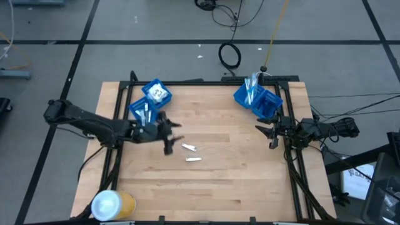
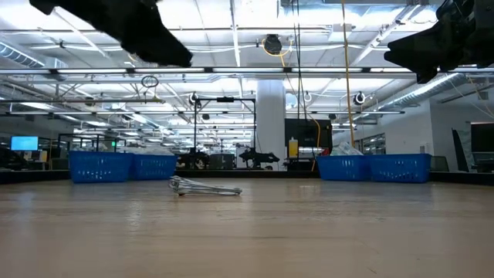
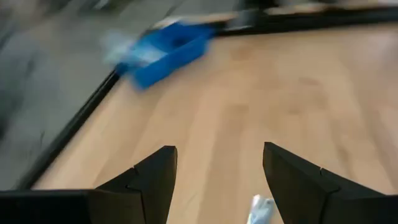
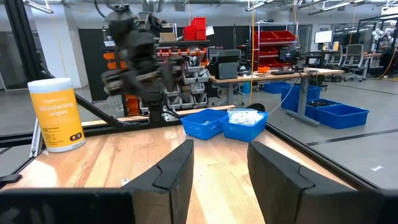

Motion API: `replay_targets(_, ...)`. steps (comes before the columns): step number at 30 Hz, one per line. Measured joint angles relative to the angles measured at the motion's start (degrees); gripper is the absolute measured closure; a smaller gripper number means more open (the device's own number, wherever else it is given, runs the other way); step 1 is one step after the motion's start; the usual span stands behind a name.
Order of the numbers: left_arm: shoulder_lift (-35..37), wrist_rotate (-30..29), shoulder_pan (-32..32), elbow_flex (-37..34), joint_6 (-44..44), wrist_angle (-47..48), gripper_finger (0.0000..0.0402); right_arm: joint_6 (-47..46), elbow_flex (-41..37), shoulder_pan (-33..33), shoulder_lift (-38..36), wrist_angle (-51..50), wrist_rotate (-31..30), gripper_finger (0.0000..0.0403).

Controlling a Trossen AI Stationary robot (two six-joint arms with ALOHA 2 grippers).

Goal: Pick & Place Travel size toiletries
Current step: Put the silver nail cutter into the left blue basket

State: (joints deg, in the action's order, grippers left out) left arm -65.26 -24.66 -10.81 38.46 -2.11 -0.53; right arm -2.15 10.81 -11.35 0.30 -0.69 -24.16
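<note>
I see the left gripper left of centre frame – fingers spread wide, holding nothing. Two toiletries lie on the table just right of it. Right gripper waits mid-right, part-open – empty.

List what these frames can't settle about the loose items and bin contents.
- Two loose items mid-table: too small in the high view to tell their type.
- Left bins: smeared by motion in the left wrist view; contents unreadable.
- Item between the left gripper's fingers: cut off by the frame edge.
- Right bins: clear packets too bunched to count.
</note>
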Motion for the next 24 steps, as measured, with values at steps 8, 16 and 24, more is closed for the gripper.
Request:
replay_targets(8,-11.3,3.8,-3.9,0.0,7.8,-5.6,0.0167,-0.1,0.0,0.0,0.0,0.0,0.0,0.0264)
replay_targets(16,-24.8,9.5,-2.3,-0.1,1.4,-5.8,0.0167,-0.2,0.0,0.0,0.0,0.0,0.0,0.0264)
replay_targets(24,-31.6,10.3,-0.4,-0.1,0.0,-8.7,0.0167,-0.2,0.0,0.0,0.0,0.0,0.0,0.0264)
